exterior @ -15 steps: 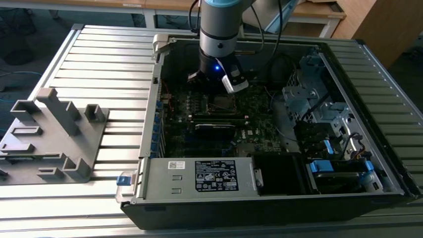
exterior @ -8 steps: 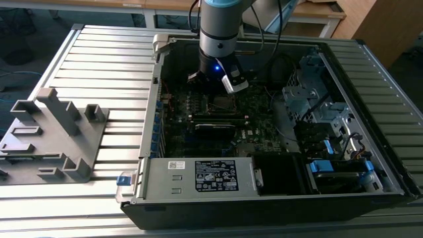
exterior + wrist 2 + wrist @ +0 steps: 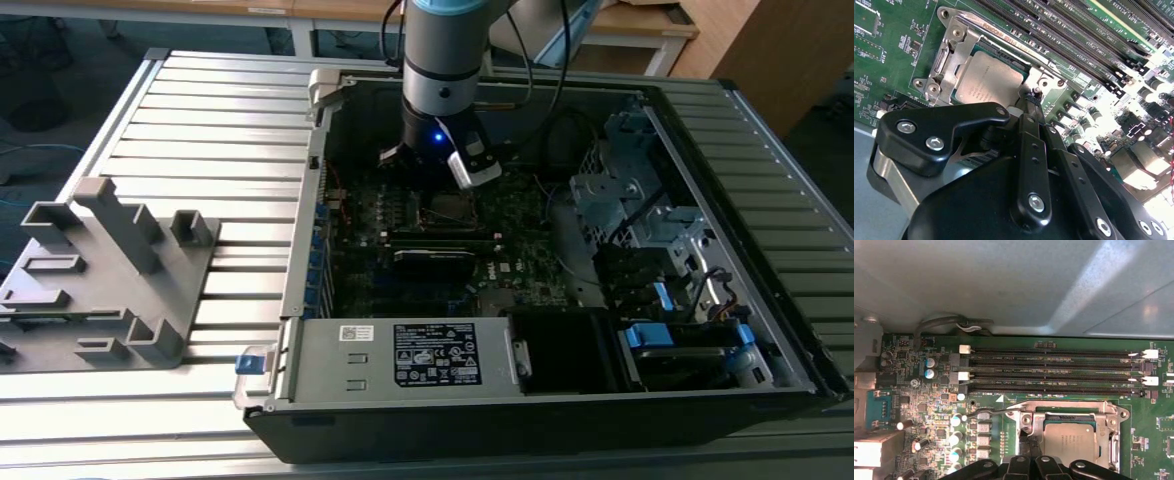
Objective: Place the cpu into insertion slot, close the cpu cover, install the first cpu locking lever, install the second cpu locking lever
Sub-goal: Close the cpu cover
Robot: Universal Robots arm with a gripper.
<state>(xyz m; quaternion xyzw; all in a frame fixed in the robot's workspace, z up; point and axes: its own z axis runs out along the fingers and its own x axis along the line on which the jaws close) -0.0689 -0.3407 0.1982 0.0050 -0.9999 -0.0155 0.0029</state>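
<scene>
Black gripper (image 3: 1033, 100) up closest, pinched shut with the tips down at one corner of the insertion slot (image 3: 1054, 417). Can't tell whether anything thin is caught between them. Cpu (image 3: 989, 80) sitting flat in the slot, dull grey top showing through the window of the cpu cover (image 3: 954, 50). Cover folded down over the slot, silver frame all round the chip. Thin wire lever (image 3: 989, 413) stretched out sideways from the slot, just beside its rim.

Right past the slot, a row of long black memory slots (image 3: 1054, 372) on the green motherboard (image 3: 884, 60). Farther out from the slot, black computer case (image 3: 534, 430) lying open, with a silver power supply box (image 3: 400, 355) at the end well away from the slot. Under all of it, a ribbed aluminium table (image 3: 214, 120). Grey plastic fixture (image 3: 107, 270) parked on that, well apart from the slot toward the exterior view's left. Farthest from the slot, wooden desks (image 3: 641, 25) and dark floor (image 3: 54, 90) at the back of the room.
</scene>
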